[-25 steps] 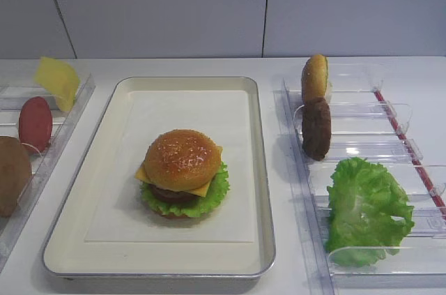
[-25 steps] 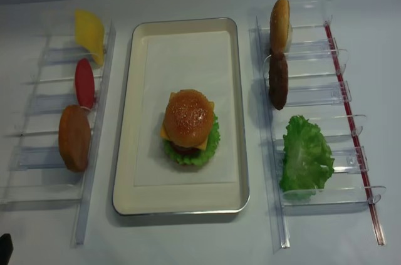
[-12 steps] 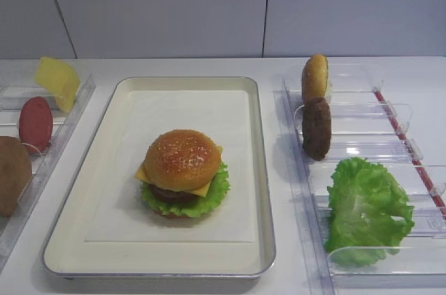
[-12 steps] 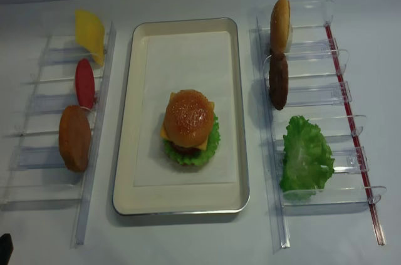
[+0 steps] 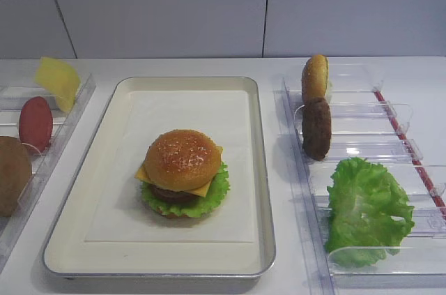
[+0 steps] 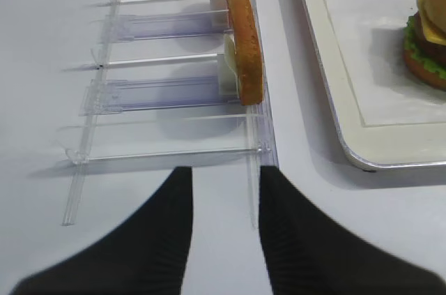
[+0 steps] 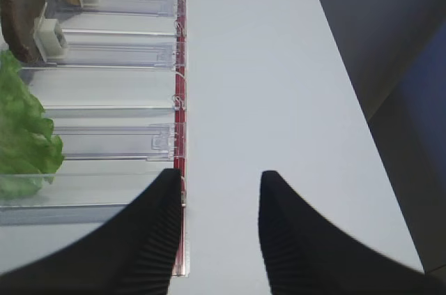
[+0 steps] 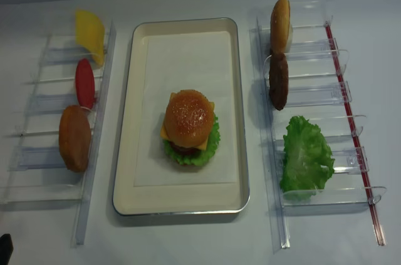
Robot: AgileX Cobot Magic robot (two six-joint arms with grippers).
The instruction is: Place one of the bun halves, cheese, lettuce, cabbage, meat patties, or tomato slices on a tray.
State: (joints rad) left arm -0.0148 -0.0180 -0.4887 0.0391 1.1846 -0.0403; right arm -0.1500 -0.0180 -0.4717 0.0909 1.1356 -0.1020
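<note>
On the paper-lined silver tray point(image 5: 265, 169) point(image 8: 128, 121) stands a stacked burger. Its speckled bun top point(image 5: 182, 159) point(image 8: 188, 116) sits over cheese point(image 5: 143, 174), a dark patty point(image 5: 171, 195) and lettuce point(image 5: 217, 194). The left rack holds a cheese slice point(image 5: 59, 82), a tomato slice point(image 5: 35, 124) and a bun half point(image 5: 12, 175) point(image 6: 245, 51). The right rack holds a bun half point(image 5: 315, 77), a meat patty point(image 5: 317, 127) point(image 7: 21, 12) and lettuce point(image 5: 366, 211) point(image 7: 24, 127). My left gripper point(image 6: 224, 176) is open over the left rack's near end. My right gripper point(image 7: 219, 178) is open beside the right rack, empty.
Clear plastic racks point(image 8: 37, 152) point(image 8: 326, 96) flank the tray; the right one has a red strip point(image 7: 180, 100) along its outer side. The table's right edge point(image 7: 362, 120) drops off beyond the right gripper. A wall stands behind the table.
</note>
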